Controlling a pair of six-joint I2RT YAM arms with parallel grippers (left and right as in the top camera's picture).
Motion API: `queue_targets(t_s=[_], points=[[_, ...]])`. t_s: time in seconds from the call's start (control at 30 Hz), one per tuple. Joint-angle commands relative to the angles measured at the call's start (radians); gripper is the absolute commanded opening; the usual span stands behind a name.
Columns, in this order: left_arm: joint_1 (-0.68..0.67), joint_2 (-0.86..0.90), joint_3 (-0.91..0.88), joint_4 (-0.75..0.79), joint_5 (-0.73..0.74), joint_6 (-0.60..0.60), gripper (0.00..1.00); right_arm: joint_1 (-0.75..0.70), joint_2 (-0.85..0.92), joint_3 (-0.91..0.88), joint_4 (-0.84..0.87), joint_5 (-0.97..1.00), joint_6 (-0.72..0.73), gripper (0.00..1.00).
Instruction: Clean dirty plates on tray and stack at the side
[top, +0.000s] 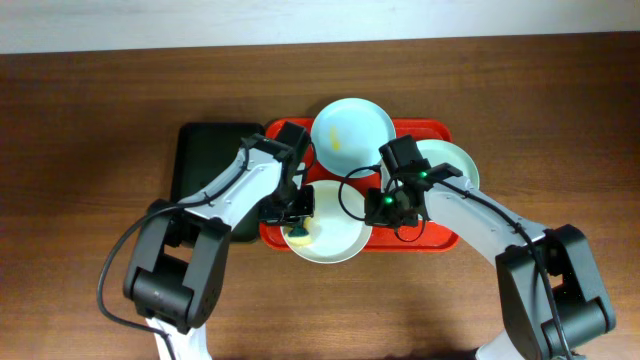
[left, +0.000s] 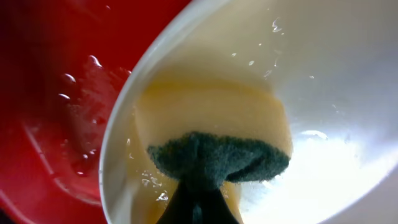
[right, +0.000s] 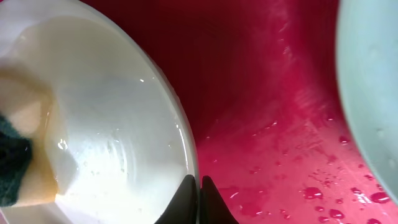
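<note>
While the right gripper pinches the white plate by its rim, the left gripper, clamped on the sponge, scrubs inside, probably needing sweeps across the rest next.

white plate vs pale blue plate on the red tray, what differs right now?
The white plate sits at the tray's robot-side edge; the pale blue plate at the far edge. The white plate has the sponge pressed in it by the left gripper, and the right gripper pinches its rim; nothing touches the pale blue plate. The pale blue plate shows a yellowish smear; the white plate looks wet. Both are round and shallow.
</note>
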Motion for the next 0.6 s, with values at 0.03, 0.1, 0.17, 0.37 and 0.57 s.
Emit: queue_targets(t_s=[0.03, 0.1, 0.17, 0.37, 0.57], points=[[-0.011, 0.061, -0.084, 0.093, 0.264, 0.046, 0.00, 0.006, 0.013, -0.005, 0.000, -0.008, 0.002, 0.04], [-0.011, 0.061, -0.084, 0.139, 0.399, 0.093, 0.00, 0.006, 0.013, -0.005, 0.000, -0.008, 0.002, 0.04], [-0.010, 0.061, -0.084, 0.186, 0.512, 0.112, 0.00, 0.006, 0.013, -0.005, 0.000, -0.008, 0.002, 0.04], [0.005, 0.032, -0.016, 0.137, 0.423, 0.116, 0.00, 0.006, 0.013, -0.005, 0.000, -0.008, 0.002, 0.04], [0.014, -0.110, 0.039, 0.044, 0.146, 0.104, 0.00, 0.006, 0.013, -0.005, -0.001, -0.008, 0.002, 0.04]])
